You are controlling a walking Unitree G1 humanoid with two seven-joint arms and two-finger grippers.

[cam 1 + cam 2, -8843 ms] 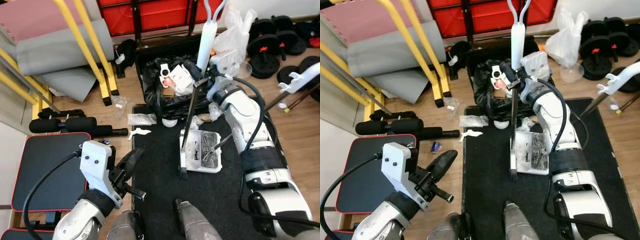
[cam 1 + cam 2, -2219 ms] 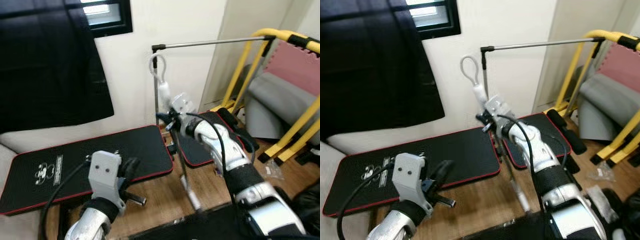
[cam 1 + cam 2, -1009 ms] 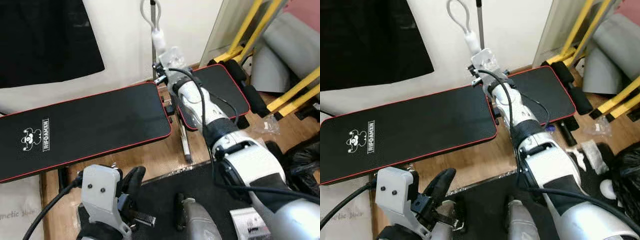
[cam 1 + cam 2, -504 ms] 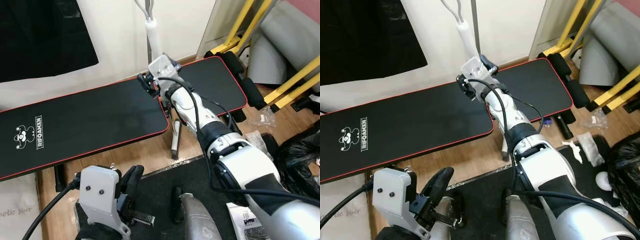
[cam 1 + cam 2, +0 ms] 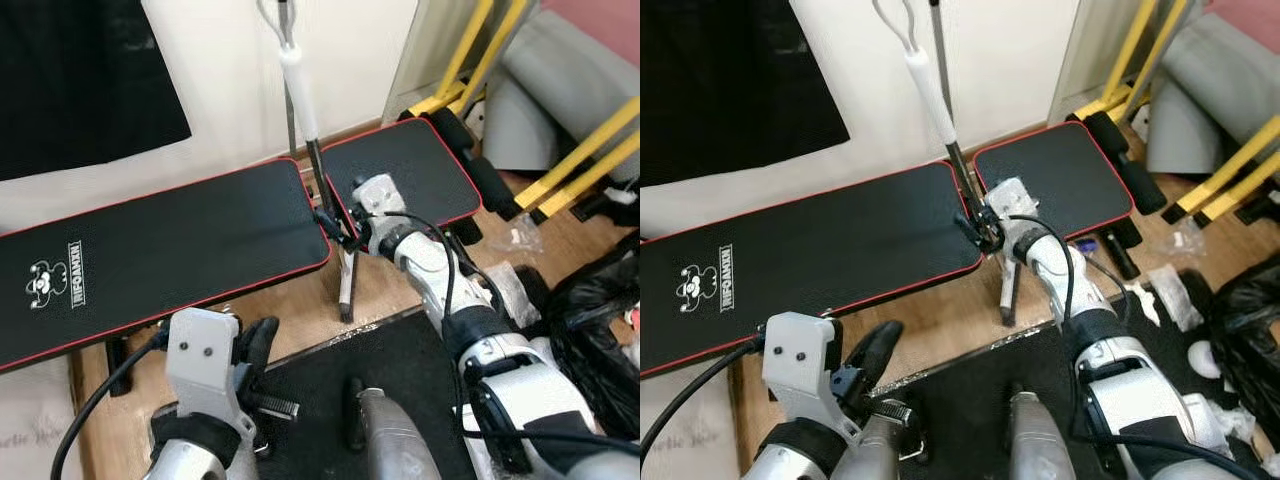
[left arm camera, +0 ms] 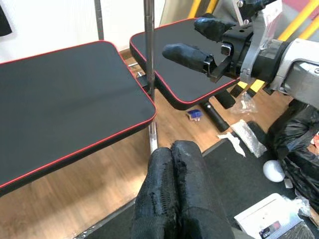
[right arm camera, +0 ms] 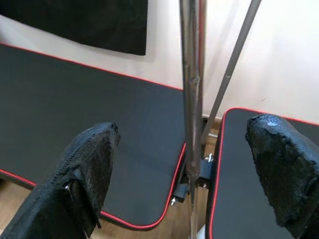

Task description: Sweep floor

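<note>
Take the broom as your landmark: it stands upright in the gap between two bench pads, the long pad to its left, the short pad to its right, wall behind, mat in front.

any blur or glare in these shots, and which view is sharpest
Eye views: evenly lit and fairly sharp, with slight softness on the broom handle. Left wrist view: the shut left gripper is close and soft. Right wrist view: sharpest on the pole; the open right gripper is close and soft. No strong glare.

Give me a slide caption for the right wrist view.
Open right gripper facing the broom handle leaning between two black bench pads.
</note>
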